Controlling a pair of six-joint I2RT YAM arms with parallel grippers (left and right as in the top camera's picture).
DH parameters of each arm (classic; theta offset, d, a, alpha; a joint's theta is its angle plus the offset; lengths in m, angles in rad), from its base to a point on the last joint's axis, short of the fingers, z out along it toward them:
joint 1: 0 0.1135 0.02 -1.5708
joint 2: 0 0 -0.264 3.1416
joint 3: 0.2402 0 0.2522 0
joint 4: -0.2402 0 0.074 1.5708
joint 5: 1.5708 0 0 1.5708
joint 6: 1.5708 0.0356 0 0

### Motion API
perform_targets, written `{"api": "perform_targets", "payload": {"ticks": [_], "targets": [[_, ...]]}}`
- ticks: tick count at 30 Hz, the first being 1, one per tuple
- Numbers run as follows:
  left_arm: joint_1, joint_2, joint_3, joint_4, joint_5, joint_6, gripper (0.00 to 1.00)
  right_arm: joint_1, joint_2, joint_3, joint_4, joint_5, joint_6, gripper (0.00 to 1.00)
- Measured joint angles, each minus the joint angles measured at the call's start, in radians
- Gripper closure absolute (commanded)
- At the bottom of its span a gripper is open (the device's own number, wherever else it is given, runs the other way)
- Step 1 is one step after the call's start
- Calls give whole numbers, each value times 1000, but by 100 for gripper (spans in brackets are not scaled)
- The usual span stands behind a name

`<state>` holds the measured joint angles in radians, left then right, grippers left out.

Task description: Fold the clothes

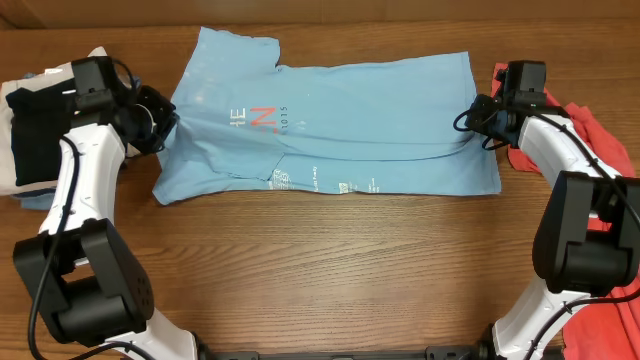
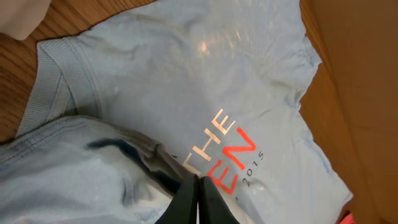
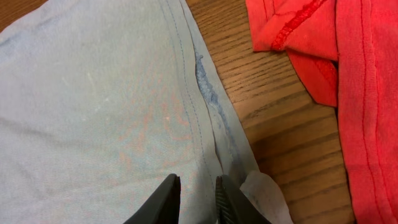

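Observation:
The sky-blue T-shirt (image 1: 350, 120) lies spread across the middle of the table, its lower part folded over and its lettering (image 2: 230, 149) facing up. My left gripper (image 1: 165, 125) is at the shirt's left edge. In the left wrist view the left gripper (image 2: 198, 180) is shut, with a raised fold of blue cloth (image 2: 93, 168) running into its tips. My right gripper (image 1: 478, 118) is at the shirt's right edge. In the right wrist view the right gripper (image 3: 198, 186) has the hem (image 3: 205, 106) between its narrowly spaced fingers. Coral-red garments (image 1: 600, 150) lie loose to the right.
A stack of folded pieces with a black one (image 1: 35, 135) on top sits at the far left, beside the left arm. The coral-red cloth (image 3: 348, 74) lies close to the shirt's hem. Bare wooden table (image 1: 330, 270) stretches in front of the shirt.

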<state>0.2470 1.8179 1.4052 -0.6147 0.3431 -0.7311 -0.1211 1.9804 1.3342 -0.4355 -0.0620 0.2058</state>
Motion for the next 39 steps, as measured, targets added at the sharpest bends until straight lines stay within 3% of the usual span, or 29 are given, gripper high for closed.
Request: {"api": "perform_targets", "payload": {"ticks": [1, 2, 5, 7, 10, 24, 30, 36, 38, 39], "targets": [[-6, 0, 0, -3, -9, 5, 82, 0, 0, 0, 0, 0, 0, 77], [-12, 0, 0, -6, -23, 16, 67, 0, 0, 0, 0, 0, 0, 77], [-19, 0, 0, -7, -49, 25, 53, 0, 0, 0, -3, 0, 0, 77], [-21, 0, 0, -8, -64, 29, 53, 0, 0, 0, -5, 0, 0, 76], [-21, 0, 0, -10, -85, 36, 52, 0, 0, 0, -6, 0, 1, 65], [-49, 0, -16, -247, -182, 176, 53, 0, 0, 0, 23, 17, -1, 59], [-76, 0, -111, -217, -236, 213, 53, 0, 0, 0, -138, 18, 2, 59], [-77, 0, -204, -151, -253, 219, 53, 0, 0, -1, -156, 18, 3, 64], [-77, 0, -235, -130, -254, 219, 53, 0, 0, 0, -155, 18, 4, 73], [-77, 0, -249, -120, -255, 219, 53, 0, 0, -1, -153, 18, 6, 84]]}}
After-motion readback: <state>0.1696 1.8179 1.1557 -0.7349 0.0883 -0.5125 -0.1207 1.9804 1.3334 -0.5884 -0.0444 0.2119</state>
